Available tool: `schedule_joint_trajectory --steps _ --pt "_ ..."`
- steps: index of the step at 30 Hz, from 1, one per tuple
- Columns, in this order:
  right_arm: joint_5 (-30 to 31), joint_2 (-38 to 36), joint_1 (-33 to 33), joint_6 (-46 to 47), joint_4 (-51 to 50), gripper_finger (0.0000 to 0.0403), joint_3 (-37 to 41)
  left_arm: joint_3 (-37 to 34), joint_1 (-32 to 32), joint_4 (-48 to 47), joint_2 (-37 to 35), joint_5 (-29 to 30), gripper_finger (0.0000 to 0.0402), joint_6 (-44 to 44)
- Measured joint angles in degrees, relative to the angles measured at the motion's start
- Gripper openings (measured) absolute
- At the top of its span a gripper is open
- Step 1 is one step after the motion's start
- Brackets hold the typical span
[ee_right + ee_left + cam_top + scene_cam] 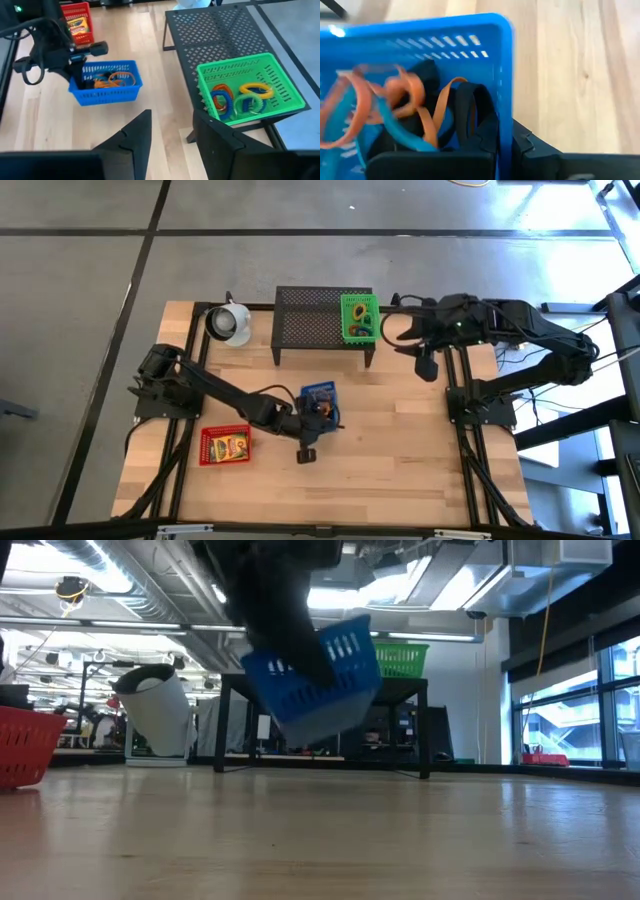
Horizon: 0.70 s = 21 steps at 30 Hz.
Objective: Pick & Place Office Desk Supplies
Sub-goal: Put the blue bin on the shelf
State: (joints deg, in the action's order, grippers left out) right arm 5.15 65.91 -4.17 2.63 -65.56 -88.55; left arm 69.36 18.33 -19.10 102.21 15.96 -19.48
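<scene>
Left gripper (318,416) clamps blue basket (318,680), hiding its rim.

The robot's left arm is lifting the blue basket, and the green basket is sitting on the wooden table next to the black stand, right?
Not quite. The left gripper does hold the blue basket up, but the green basket sits on top of the black mesh stand, not on the table. The high view shows it.

- The blue basket (420,60) is cut off by the left wrist view's edges; the orange rubber bands (380,100) inside are blurred.
- In the low view, a dark arm hides part of the blue basket, and the red basket (25,745) is cropped.
</scene>
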Motion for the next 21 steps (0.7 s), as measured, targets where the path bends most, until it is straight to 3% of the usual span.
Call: schedule_joint_trajectory --steps 8,17,21 --pt "0.0 0.0 1.8 1.44 0.07 0.0131 0.0 11.41 -0.71 -15.89 -0.02 2.6 0.0003 7.48" --pt "0.02 0.0 1.93 1.43 0.07 0.013 0.0 23.28 -4.97 -33.04 -0.04 3.95 0.0003 4.26" --pt "0.34 0.0 1.93 1.42 0.09 0.013 0.0 27.67 -8.09 -39.45 -0.04 5.01 0.0003 7.32"
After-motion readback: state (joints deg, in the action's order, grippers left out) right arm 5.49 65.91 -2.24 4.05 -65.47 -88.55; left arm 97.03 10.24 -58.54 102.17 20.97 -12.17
